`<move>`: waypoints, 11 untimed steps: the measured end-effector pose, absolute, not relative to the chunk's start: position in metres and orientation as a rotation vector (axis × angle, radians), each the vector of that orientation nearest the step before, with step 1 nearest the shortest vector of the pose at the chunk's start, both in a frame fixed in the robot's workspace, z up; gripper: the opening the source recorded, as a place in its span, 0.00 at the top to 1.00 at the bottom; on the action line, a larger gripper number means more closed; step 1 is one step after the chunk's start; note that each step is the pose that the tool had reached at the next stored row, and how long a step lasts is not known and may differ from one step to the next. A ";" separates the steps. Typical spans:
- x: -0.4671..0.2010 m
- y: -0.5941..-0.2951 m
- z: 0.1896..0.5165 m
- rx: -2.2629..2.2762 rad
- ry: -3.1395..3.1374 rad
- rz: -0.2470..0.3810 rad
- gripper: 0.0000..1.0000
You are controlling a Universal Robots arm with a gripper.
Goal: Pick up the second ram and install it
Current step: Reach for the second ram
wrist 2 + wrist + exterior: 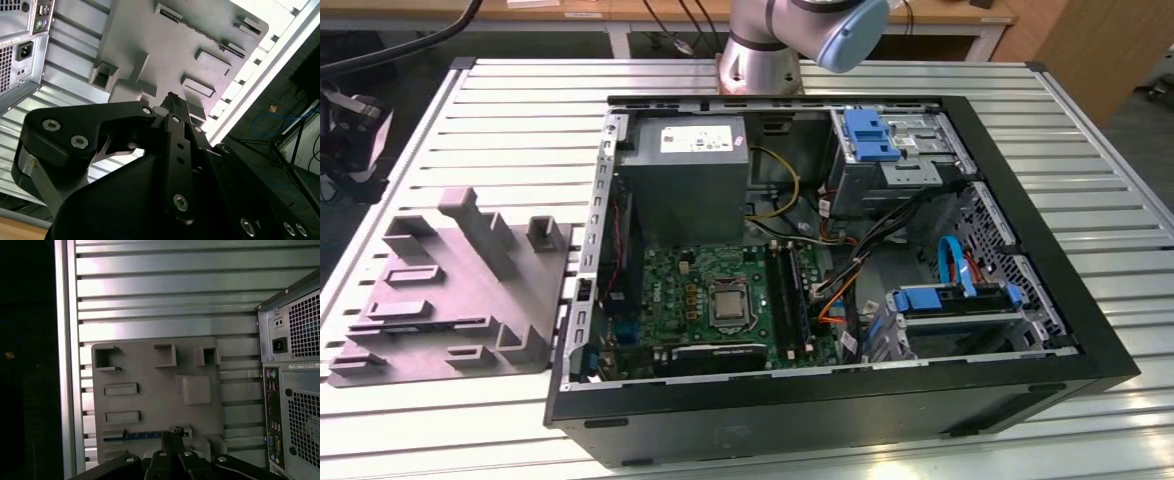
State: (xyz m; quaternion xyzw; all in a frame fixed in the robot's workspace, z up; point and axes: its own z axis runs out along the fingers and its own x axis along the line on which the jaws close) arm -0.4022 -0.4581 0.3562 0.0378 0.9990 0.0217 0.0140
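In the first wrist view the second ram [145, 435] is a thin dark strip with a blue tint, lying in a slot along one edge of the purple-grey tray [150, 365]. My gripper [172, 433] hangs well above that edge of the tray, its fingertips pressed together with nothing between them, their tips overlapping one end of the strip in the picture. In the second wrist view the gripper [172, 98] is shut above the tray [165, 45]. In the exterior view the tray [454, 290] lies on the exterior view's left of the open computer case [1067, 300].
Inside the case are the green motherboard [707, 300] with its dark memory slots [787, 290], the grey power supply [683, 165], blue drive bays [870, 135] and loose cables. The arm's base [761, 60] stands behind the case. The case's rear panel [295, 365] is beside the tray.
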 end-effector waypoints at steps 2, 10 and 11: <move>-0.407 -0.460 0.354 0.118 3.111 0.068 0.90; -0.420 -0.471 0.343 0.118 3.111 0.068 0.90; -0.421 -0.473 0.342 0.118 3.111 0.068 0.90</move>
